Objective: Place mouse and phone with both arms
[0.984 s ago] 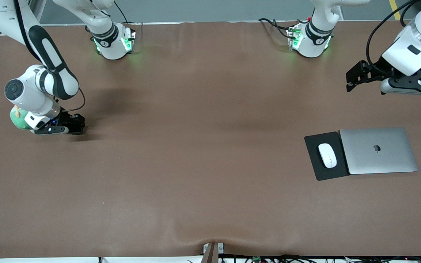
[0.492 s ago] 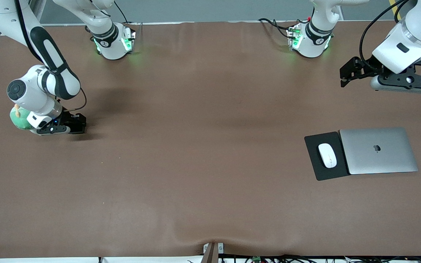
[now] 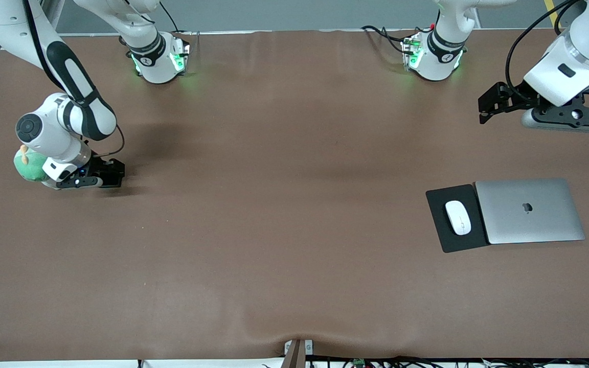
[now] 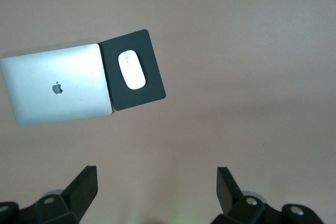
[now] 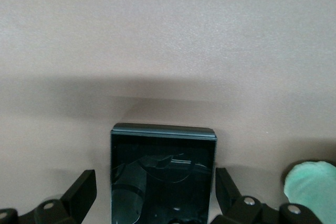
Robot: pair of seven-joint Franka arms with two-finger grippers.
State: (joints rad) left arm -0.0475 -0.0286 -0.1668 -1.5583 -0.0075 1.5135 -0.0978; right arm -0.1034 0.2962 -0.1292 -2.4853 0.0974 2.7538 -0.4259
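Wide brown table (image 3: pixel 294 286), faintly rippled, with a strip of grey floor along the top edge and green lights at both arm bases. Toward the left arm's end: white mouse (image 3: pixel 458 217) on a black mouse pad (image 3: pixel 440 232), touching a closed silver laptop (image 3: pixel 529 210). Toward the right arm's end: green soft toy (image 3: pixel 22 168) partly hidden by the right arm's wrist.

Right gripper (image 3: pixel 116 175) low at the table just beside the toy, fingers (image 5: pixel 84 187) spread wide on either side of the black phone (image 5: pixel 163 166), which lies flat on the table. Left gripper (image 3: pixel 486 105) up over bare table, farther from the camera than the laptop, fingers wide and empty.

Compared with a second ago: right gripper nudged slightly toward the table's middle, left gripper shifted a little; mouse, pad and laptop unmoved.
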